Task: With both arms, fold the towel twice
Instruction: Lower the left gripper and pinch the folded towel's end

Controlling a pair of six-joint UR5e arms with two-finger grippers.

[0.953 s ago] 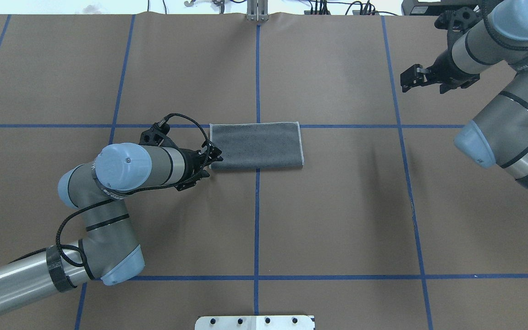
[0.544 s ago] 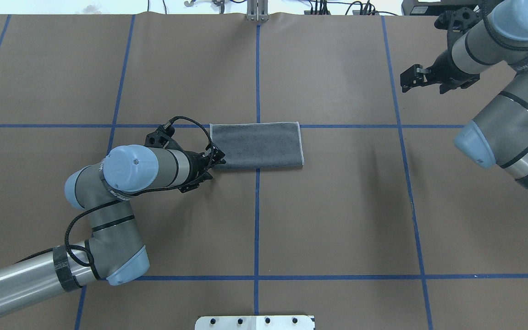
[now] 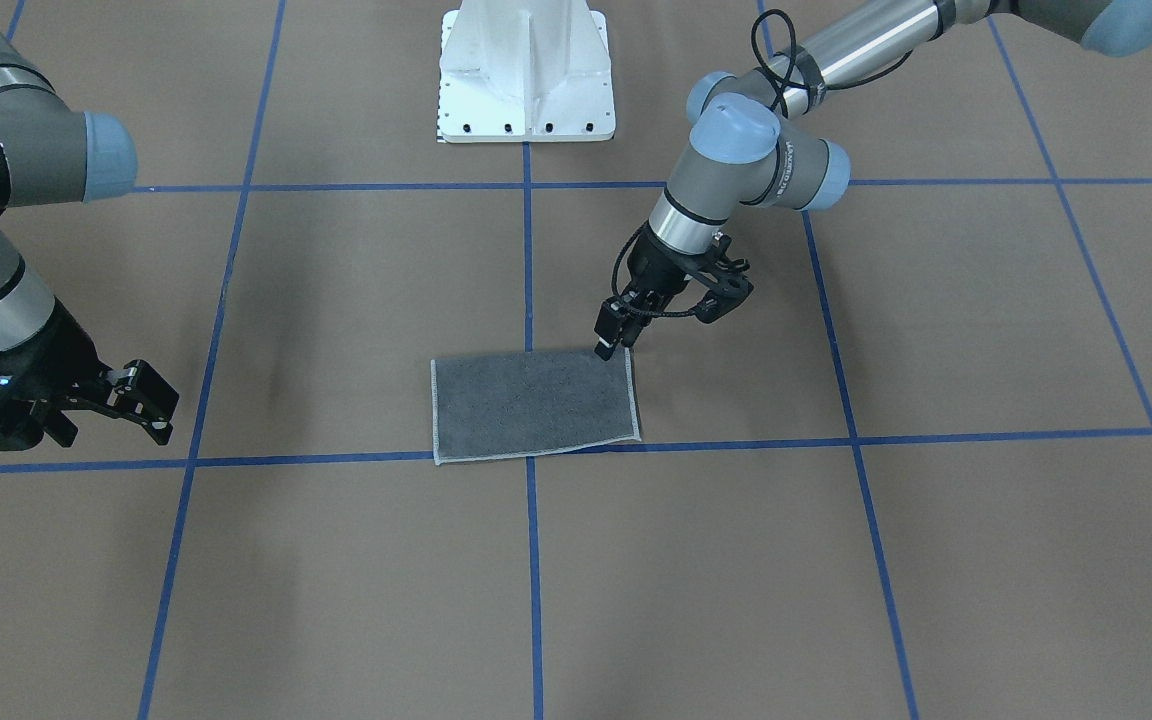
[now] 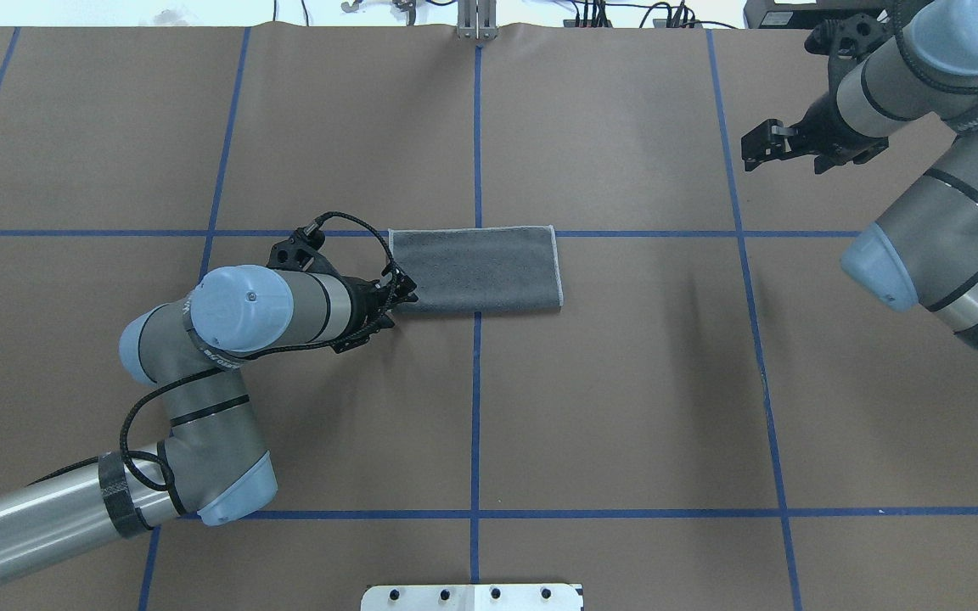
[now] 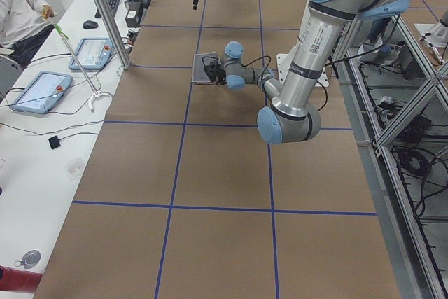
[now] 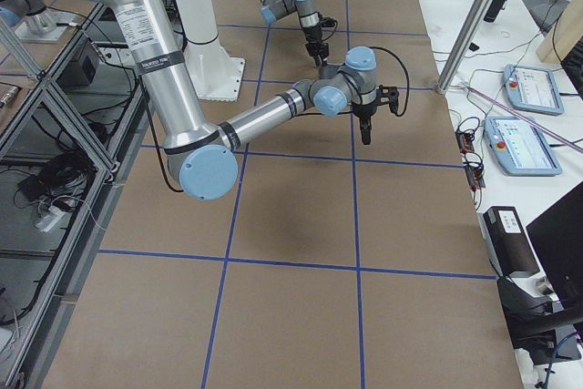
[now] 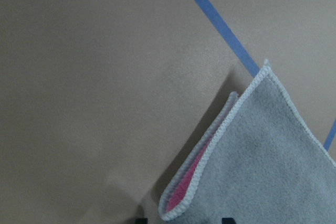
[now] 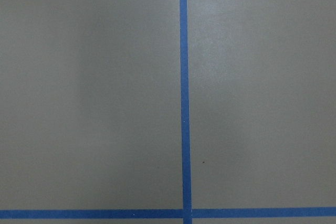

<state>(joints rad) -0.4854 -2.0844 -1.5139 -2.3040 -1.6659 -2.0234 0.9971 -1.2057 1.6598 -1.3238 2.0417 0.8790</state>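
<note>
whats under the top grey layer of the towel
At the open corner by the left hand, the towel gapes and shows a pink inner face beneath. Elsewhere the grey top layer covers whatever lies under it.

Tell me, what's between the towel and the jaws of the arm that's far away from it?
Nothing but bare brown table crossed by blue tape lines lies between the towel and the jaws of the right gripper. The overhead view shows it.
</note>
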